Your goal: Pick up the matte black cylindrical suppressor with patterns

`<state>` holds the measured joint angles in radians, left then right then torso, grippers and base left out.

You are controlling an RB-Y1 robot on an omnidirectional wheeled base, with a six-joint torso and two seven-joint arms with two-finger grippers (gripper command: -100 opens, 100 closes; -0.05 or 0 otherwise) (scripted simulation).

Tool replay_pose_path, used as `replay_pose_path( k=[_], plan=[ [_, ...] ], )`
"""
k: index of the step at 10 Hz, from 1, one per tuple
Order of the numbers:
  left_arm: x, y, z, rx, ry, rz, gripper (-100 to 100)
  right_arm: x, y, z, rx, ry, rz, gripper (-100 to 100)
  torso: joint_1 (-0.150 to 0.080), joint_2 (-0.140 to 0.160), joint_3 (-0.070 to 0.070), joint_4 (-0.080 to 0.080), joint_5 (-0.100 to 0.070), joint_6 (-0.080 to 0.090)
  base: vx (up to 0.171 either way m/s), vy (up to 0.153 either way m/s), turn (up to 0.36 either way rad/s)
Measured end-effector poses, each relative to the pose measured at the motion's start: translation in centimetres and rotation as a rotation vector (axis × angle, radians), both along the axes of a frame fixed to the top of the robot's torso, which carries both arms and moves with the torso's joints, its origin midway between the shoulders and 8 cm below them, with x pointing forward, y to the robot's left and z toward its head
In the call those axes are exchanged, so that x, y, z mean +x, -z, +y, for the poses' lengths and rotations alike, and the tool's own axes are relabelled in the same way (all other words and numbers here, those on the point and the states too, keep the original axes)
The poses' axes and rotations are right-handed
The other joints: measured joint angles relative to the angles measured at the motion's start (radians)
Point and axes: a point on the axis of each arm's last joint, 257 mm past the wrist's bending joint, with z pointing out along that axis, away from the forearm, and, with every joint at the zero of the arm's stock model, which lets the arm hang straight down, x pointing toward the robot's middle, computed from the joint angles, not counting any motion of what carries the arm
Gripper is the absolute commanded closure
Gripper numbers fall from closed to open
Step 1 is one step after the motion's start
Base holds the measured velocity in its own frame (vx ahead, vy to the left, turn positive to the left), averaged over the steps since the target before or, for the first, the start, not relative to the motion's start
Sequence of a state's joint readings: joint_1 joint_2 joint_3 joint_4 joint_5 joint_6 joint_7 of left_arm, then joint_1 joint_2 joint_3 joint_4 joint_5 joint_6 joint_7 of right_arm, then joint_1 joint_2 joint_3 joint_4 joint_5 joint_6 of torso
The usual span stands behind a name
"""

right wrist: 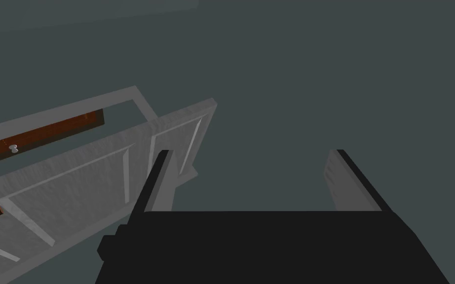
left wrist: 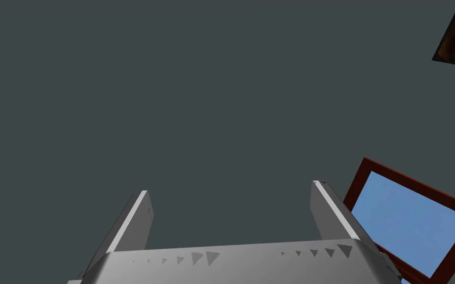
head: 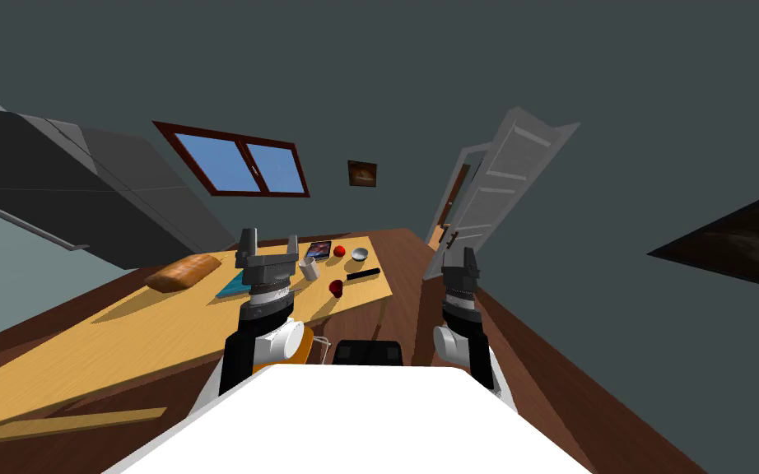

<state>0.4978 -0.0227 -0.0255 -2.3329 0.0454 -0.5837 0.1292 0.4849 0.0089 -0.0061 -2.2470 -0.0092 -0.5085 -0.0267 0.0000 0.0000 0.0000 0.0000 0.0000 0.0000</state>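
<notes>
Suppressor (head: 363,273), black and cylindrical, is lying on the wooden table (head: 147,329), near the table's right-hand edge. Left gripper (head: 269,240) is hovering above the table and right gripper (head: 460,253) is hanging off the table's right side. Both are gaping wide and holding nothing.

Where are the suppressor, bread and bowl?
suppressor (head: 363,273): head view, middle of the black cylinder.
bread (head: 183,271): head view, middle of the loaf's top.
bowl (head: 360,254): head view, middle of the bowl.
</notes>
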Motion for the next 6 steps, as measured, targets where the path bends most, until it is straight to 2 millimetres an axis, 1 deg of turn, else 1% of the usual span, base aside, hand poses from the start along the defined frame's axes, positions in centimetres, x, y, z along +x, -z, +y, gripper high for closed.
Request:
replay_pose_path(
  k=[1,3,5,6],
  plan=[
    [0.1,0.0,-0.3,0.019,0.012,0.006,-100,0.0,0.0,0.0,0.000,0.000,0.000,0,-0.003,0.001,0.000,0.000,0.000,0.000,-0.022,-0.110,-0.015],
    [0.5,0.4,-1.0,0.064,0.047,0.031,-100,0.0,0.0,0.0,0.000,0.000,0.000,0,-0.009,0.002,0.001,0.000,-0.002,0.000,-0.030,-0.158,-0.011],
    [0.9,1.2,-1.7,0.101,0.091,0.068,-100,0.0,0.0,0.0,0.000,0.000,0.000,0,-0.013,0.001,0.001,0.000,-0.003,0.000,0.006,-0.203,-0.015],
    [1.2,1.5,-2.1,0.115,0.114,0.090,-100,0.0,0.0,0.0,0.000,0.000,0.000,0,-0.014,-0.001,0.000,0.000,-0.003,0.000,0.023,-0.237,-0.014]
  ],
)
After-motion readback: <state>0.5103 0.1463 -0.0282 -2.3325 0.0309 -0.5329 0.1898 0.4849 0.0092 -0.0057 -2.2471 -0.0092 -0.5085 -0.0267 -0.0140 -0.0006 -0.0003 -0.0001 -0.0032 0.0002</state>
